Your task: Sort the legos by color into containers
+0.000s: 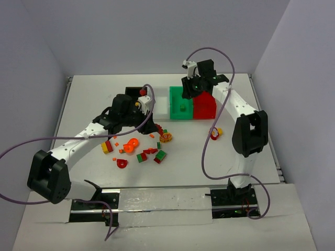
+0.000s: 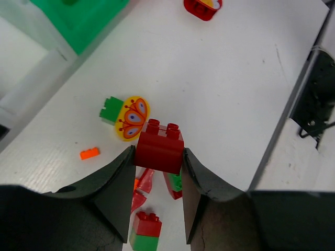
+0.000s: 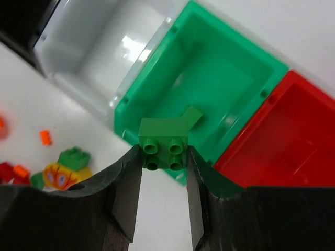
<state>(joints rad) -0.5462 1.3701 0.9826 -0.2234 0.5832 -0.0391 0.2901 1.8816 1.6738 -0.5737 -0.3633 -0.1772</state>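
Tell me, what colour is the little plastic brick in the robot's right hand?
Green. The small studded plastic brick shows best in the right wrist view.

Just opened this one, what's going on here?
A colour sort, partway through. The left pincer is closed on a red brick held well above the table. The right pincer holds a green brick over the edge of the green bin, which has one green piece inside; the red bin sits right beside it.
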